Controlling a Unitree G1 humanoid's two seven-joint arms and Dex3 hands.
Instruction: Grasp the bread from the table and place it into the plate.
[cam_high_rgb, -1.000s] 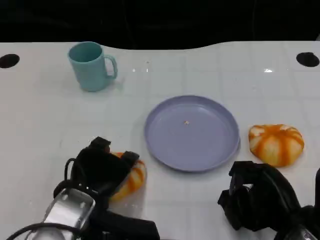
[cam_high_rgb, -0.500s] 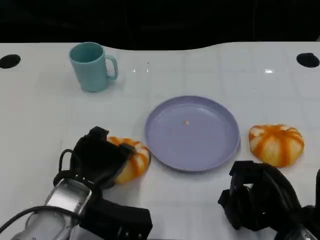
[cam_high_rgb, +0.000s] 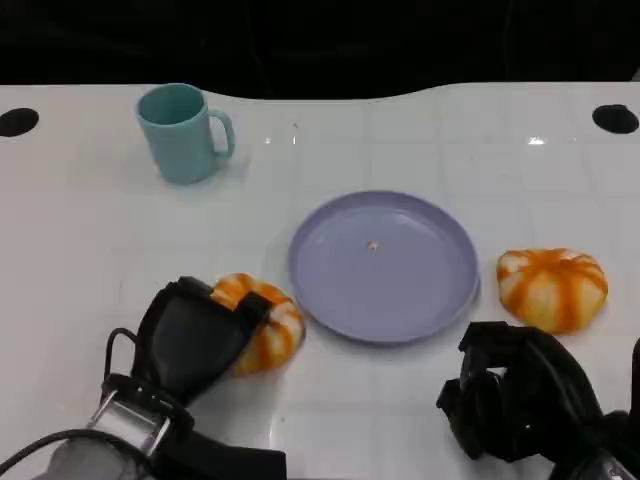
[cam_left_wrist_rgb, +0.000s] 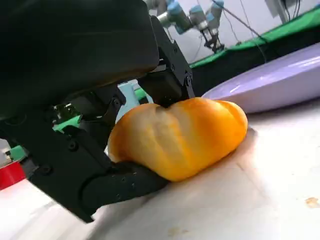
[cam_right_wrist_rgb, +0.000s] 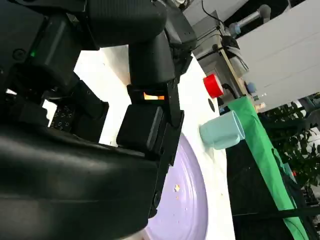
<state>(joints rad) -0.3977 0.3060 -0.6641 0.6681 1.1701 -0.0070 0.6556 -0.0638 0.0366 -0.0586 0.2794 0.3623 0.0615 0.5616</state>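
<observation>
A round orange-and-white bread (cam_high_rgb: 268, 325) lies on the white table just left of the lilac plate (cam_high_rgb: 400, 295). My left hand (cam_high_rgb: 195, 340) grips it from the near side. In the left wrist view the bread (cam_left_wrist_rgb: 180, 137) rests on the table, with black fingers (cam_left_wrist_rgb: 167, 82) over its top and under its near side, and the plate's rim (cam_left_wrist_rgb: 270, 85) lies just beyond. A second bread (cam_high_rgb: 552, 288) sits right of the plate. My right hand (cam_high_rgb: 515, 395) hovers near the front edge below it, holding nothing, fingers apart (cam_right_wrist_rgb: 150, 65).
A teal mug (cam_high_rgb: 183, 132) stands at the back left, far from both hands. The plate (cam_right_wrist_rgb: 185, 210) and mug (cam_right_wrist_rgb: 222, 131) appear past my right hand in its wrist view. Bare table surrounds the plate.
My left hand has stayed about where it was, closing its fingers on the bread; the bread now lies closer to the plate's rim. The right hand has not moved.
</observation>
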